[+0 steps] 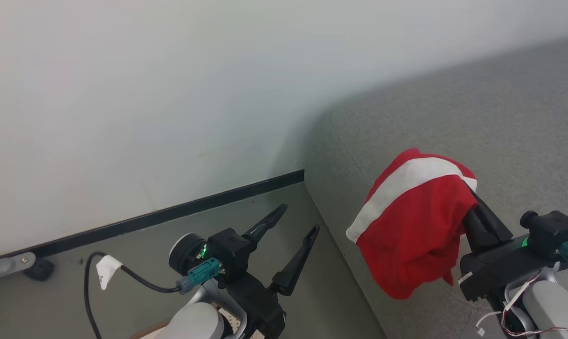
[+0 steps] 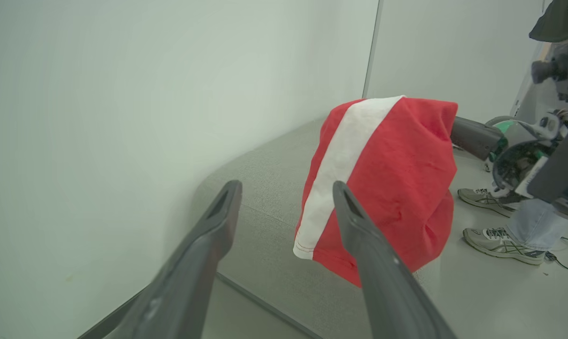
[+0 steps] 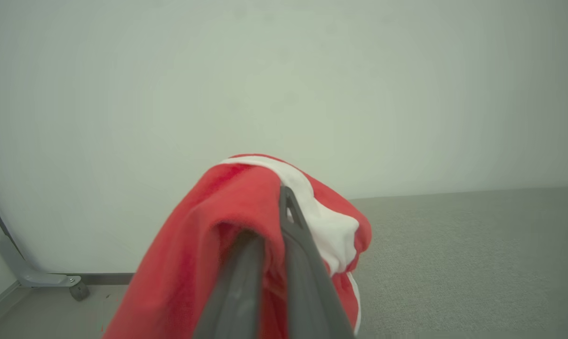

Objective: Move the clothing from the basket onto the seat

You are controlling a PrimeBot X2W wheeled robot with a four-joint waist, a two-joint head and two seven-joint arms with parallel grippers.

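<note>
A pale wall (image 1: 124,94) takes the upper left and top of the head view, and a black skirting strip (image 1: 194,207) runs along its foot. The grey seat (image 1: 500,117) spreads across the right side of that frame, its rounded corner near the middle. The grey floor (image 1: 171,245) lies at the lower left. The clothing (image 1: 413,221), a red garment with a broad white stripe, sits at the lower right of the head view, draped over the right gripper (image 3: 269,221) and hanging above the seat's front edge. Whether its lowest fold touches the upholstery cannot be told. In the right wrist view that gripper's two dark fingers are pinched together with red fabric caught between them. The left gripper (image 1: 300,219) is at the lower centre of the head view, over the floor and apart from the garment, its fingers spread wide with nothing between them. At the right edge of the left wrist view a person's grey shoes (image 2: 500,238) stand on the floor. A black cable with a white tag (image 1: 107,270) curls at the lower left of the head view.
</note>
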